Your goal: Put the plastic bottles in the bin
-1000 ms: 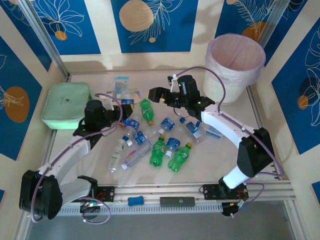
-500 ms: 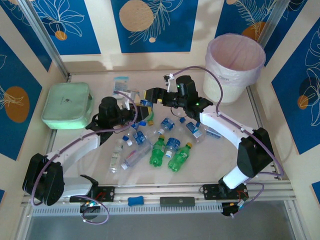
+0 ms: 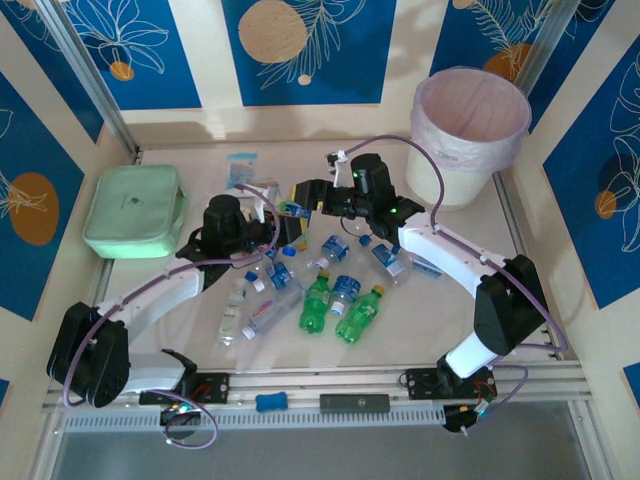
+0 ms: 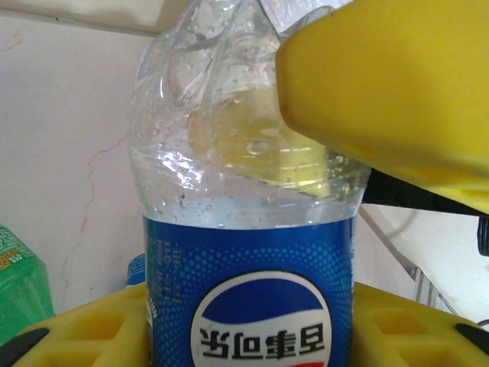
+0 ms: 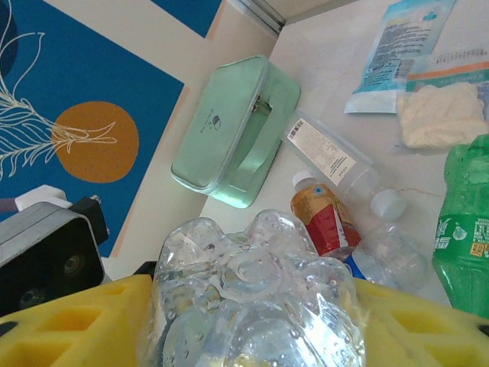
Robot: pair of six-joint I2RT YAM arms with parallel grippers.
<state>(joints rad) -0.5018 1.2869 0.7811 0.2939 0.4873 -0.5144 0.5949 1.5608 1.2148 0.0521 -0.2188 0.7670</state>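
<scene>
— Two claws on one bottle?
— Yes. Left claw (image 4: 248,336) is clamped on the Pepsi bottle (image 4: 248,229) at its blue label. Logo and Chinese characters read upside down in its wrist view.
— Right claw?
— Right claw (image 5: 252,321) has the clear dimpled base between yellow fingers, seemingly gripping; firm contact is hard to confirm.
— Position?
— Middle of the table (image 3: 400,335), left of the bin (image 3: 445,170) and well apart from it. Loose bottles (image 3: 318,300) lie just nearer the arm bases.
— Other writing?
— Green bottle (image 5: 462,229) label and packet (image 5: 397,46) print too small. Pouch (image 5: 229,138) logo illegible.
</scene>
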